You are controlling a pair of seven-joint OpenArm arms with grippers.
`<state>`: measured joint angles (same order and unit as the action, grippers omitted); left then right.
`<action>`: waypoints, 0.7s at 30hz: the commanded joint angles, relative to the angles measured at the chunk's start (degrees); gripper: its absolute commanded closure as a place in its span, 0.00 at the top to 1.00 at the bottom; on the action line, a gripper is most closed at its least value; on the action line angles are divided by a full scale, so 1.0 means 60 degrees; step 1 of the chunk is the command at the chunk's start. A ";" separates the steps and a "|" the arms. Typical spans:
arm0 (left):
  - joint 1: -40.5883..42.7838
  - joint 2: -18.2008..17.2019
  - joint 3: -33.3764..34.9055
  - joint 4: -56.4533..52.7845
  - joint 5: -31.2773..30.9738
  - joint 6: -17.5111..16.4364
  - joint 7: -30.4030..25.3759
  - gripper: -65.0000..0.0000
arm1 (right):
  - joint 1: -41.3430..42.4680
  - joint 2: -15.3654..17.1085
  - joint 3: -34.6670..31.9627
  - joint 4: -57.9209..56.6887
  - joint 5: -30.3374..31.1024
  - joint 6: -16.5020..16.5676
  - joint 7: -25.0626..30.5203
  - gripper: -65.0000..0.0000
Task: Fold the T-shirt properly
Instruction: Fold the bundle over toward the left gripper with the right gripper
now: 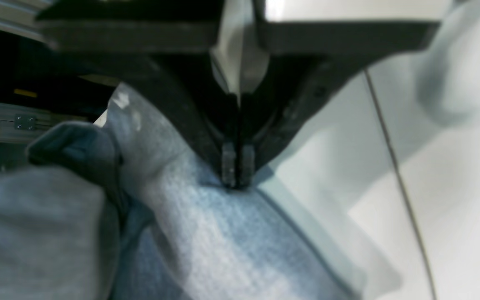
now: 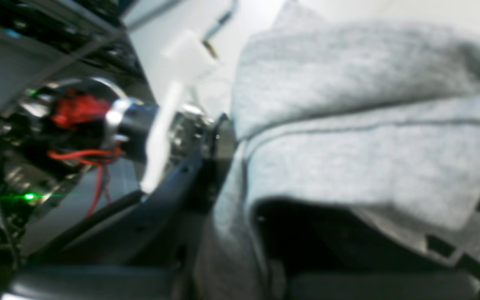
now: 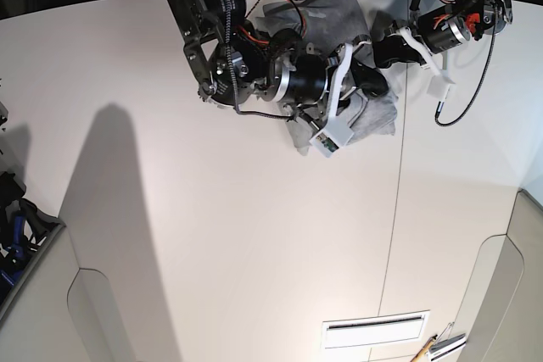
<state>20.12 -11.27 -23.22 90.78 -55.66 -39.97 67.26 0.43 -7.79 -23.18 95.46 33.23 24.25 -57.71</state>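
In the base view, going left to right, the white tabletop (image 3: 212, 235) is bare across its left half. At the far edge, centre-right, the T-shirt (image 3: 383, 118) lies bunched in a heap, mostly hidden under the two arms that meet above it. The right gripper (image 3: 339, 106) comes first, buried in the heap; its wrist view shows grey folds (image 2: 348, 158) draped over and around the dark fingers (image 2: 169, 187), with bits of black lettering at the lower right, and those fingers are most likely clenched on cloth. Further right, the left gripper (image 1: 236, 179) has its fingers pressed together, pinching a ridge of the grey knit (image 1: 223, 233) near a hemmed edge.

The shirt looks light, soft and limp. It would likely sag and crumple wherever unsupported. A sound hold is probably at a seam, hem or shoulder, two well-separated points, so the cloth spreads flat.
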 commanded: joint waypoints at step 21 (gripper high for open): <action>0.0033 -0.0051 -0.0007 0.0036 0.0204 0.0047 0.0259 0.00 | 0.0535 -0.0153 -0.0036 0.0171 -0.0331 0.0109 -0.0208 0.44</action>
<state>20.12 -11.27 -23.22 90.78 -55.75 -39.94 67.46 2.81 -7.79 -23.22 95.46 30.09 24.27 -60.03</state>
